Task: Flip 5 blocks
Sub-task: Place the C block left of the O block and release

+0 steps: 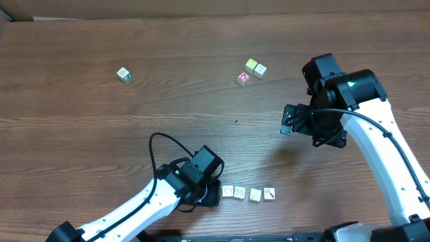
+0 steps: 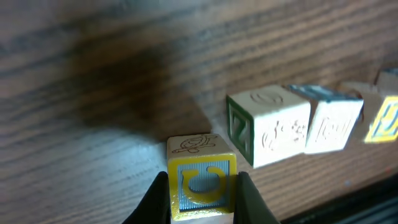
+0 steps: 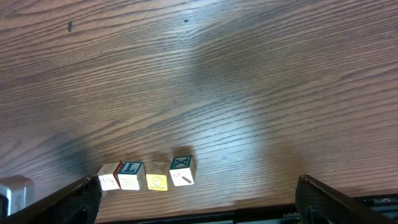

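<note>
L gripper (image 2: 202, 200) pinches yellow-faced block (image 2: 198, 163) beside row of 4 blocks (image 3: 149, 176), held one hidden beneath it in overhead view; R gripper (image 1: 287, 121) spread wide, empty, tips visible in wrist cam.

Soft light from above casts faint shadows on the table (image 1: 80, 134); left wrist view blurred, perhaps defocused.

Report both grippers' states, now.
Left gripper: closed on a yellow-faced block.
Right gripper: open, holding nothing.
</note>
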`<state>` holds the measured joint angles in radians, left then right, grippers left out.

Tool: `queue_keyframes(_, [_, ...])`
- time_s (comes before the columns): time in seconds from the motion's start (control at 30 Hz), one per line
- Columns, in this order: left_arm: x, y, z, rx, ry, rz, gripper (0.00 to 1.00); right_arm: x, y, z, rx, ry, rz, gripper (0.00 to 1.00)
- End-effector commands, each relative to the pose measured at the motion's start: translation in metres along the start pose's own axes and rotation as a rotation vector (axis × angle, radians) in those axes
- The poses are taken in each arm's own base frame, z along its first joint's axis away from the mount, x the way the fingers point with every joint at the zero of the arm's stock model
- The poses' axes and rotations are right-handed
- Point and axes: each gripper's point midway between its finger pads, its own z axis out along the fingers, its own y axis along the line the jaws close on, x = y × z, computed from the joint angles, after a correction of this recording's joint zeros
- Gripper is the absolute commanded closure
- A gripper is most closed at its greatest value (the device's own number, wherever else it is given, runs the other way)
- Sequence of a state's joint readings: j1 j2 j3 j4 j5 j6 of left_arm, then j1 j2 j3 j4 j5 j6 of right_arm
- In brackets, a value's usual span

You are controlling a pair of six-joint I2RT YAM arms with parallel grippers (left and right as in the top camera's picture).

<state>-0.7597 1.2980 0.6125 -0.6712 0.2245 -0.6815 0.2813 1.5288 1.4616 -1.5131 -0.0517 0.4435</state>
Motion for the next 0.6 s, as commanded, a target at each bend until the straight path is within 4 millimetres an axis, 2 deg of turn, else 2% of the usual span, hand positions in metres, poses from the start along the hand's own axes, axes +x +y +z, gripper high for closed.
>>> queue_keyframes(0.0, [-0.008, 0.002, 0.0, -0.018, -0.054, -0.017, 0.94, -0.003, 0.001, -0.013, -0.019, -0.046, -0.008, 0.0])
queue_keyframes(0.23, [-0.019, -0.011, -0.001, 0.038, -0.092, -0.002, 0.91, -0.003, 0.001, -0.013, -0.019, -0.046, -0.008, 0.0])
queue_keyframes(0.57, [-0.016, -0.01, 0.0, 0.036, -0.079, -0.004, 0.91, -0.002, 0.001, -0.013, -0.019, -0.044, -0.009, 0.0])
